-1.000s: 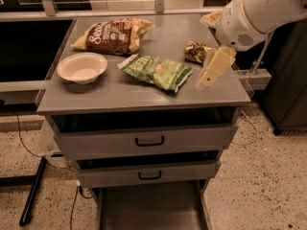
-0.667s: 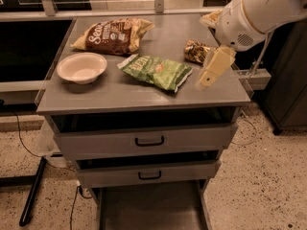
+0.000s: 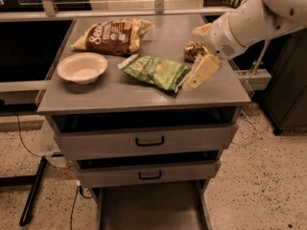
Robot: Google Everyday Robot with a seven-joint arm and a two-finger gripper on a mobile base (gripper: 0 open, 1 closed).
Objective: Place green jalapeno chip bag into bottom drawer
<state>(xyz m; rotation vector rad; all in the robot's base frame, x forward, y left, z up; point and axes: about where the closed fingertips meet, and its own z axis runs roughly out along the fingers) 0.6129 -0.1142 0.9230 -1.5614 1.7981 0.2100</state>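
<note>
Green jalapeno chip bag [image 3: 156, 71] lies flat on the grey cabinet top [image 3: 120, 92], a little right of the middle and near the front edge, its long side running from 10 o'clock to 4 o'clock. The gripper [image 3: 193, 59] hangs low over the top just beside the bag's right end, at about 3 o'clock from it, on a white arm [image 3: 254, 18] that comes in from 2 o'clock. Its jaws stand wide apart and hold nothing. The lower cream finger [image 3: 204, 72] slants down toward 7 o'clock, with its tip at the bag's right edge; whether it touches the foil cannot be told. The upper finger [image 3: 201, 30] sits farther back. The bag is therefore outside the jaws, just off the lower one toward 9 o'clock. The thing that shows in the gap between them is a small gold-brown bag [image 3: 193, 49], at 2 o'clock from the green one. A white bowl [image 3: 82, 67] rests at 9 o'clock from the green bag, well apart from it. A larger brown-and-yellow bag [image 3: 115, 35] lies at 11 o'clock, near the back of the top. Below, the two upper drawers, top [image 3: 149, 140] and middle [image 3: 149, 174], each with a black handle, stand slightly out. The bottom drawer [image 3: 148, 210], at 6 o'clock from the bag, is pulled far out, its flat grey floor bare as far as the picture's lower edge.
</note>
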